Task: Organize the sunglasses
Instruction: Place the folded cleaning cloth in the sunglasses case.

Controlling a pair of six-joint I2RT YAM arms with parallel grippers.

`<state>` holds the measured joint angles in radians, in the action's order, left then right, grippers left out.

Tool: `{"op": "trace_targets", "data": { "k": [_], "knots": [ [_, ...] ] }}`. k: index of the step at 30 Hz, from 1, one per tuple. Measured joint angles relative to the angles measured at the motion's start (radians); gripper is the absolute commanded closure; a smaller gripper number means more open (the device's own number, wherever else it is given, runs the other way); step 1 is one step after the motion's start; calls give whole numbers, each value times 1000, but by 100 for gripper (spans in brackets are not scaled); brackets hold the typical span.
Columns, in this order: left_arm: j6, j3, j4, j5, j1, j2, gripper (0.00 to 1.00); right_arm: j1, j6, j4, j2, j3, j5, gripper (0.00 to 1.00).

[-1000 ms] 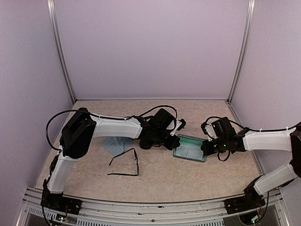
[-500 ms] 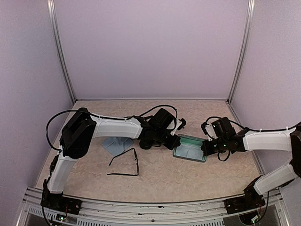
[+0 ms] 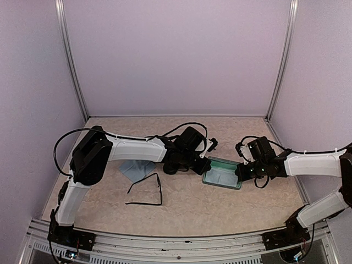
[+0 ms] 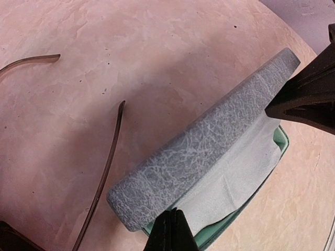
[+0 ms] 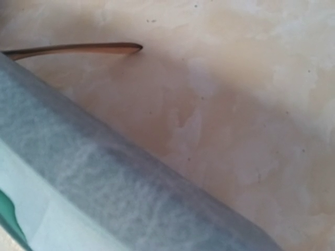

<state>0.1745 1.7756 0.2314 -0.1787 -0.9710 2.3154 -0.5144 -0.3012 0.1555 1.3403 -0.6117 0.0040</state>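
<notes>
Top view: both arms are extended to the table (image 3: 236, 209) centre and meet at an open grey-blue case (image 3: 223, 175) with green lining.

L gripper (image 3: 201, 165) is placed at the case's left edge. In the L wrist view its fingertips (image 4: 170, 227) are seen pressed together at the near rim, where a pale inner cloth (image 4: 235, 172) lies over the lining. Whether rim or cloth is pinched between them can't be told.

R gripper (image 3: 242, 171) is placed at the case's right edge, jaws closed together. In the L wrist view its black body is seen against the far end of the lid (image 4: 209, 141). An actual grip can't be confirmed. The lid is tilted up over the base.

Red-brown sunglasses (image 4: 107, 162): only the thin arms are seen, flat on the table just beside the case on the lid side, w/ one arm tip also caught in the R wrist view. The frame front is hidden under the L arm in the top view.

Blk-frame sunglasses (image 3: 147, 191): on the table near front-left, arms unfolded, well apart from the case & both grippers.

A light-blue cloth (image 3: 133, 168) is seen on the table beside the L arm, just behind the blk pair.
</notes>
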Motion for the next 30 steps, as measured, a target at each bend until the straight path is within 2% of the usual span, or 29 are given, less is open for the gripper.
{"op": "trace_targets", "data": {
  "k": [12, 19, 26, 30],
  "knots": [
    [1, 0, 0, 5, -8, 2, 98, 0, -5, -3, 0, 3, 1, 99],
    [1, 0, 0, 13, -11, 2, 92, 0, -8, -3, 0, 3, 1, 94],
    [5, 0, 0, 35, -15, 2, 78, 0, -13, -1, -16, 3, 0, 90],
    [5, 0, 0, 54, -19, 2, 75, 0, -19, 7, -28, 3, 0, 86]
  ]
}}
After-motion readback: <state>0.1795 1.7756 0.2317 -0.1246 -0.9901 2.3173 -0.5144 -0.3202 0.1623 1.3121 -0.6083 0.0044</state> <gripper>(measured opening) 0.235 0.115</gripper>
